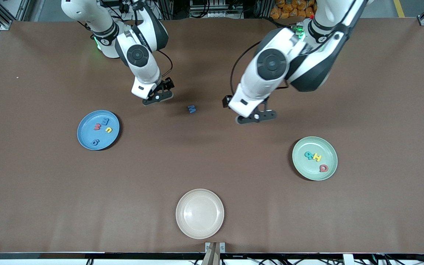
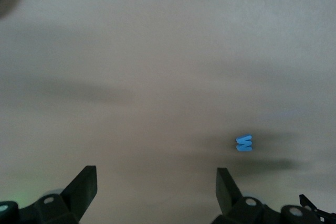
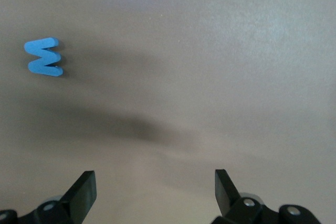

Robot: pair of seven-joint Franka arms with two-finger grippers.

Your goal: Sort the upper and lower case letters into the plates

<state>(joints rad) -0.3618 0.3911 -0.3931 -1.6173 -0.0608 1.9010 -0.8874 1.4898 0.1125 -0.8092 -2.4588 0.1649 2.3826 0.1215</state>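
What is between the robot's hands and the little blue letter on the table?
Nothing visible: the blue letter lies alone on bare table between the open right gripper and open left gripper, both empty.

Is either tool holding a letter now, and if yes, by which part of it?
Nothing is held. The left tool and right tool are both open over bare table; the small blue letter lies untouched between them.

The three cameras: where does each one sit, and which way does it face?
Front view: high, facing both arms; shows the blue plate, green plate, both arms.
Left wrist view: looks down past the open left tool at the blue letter.
Right wrist view: looks down past the open right tool.
All three share that letter.
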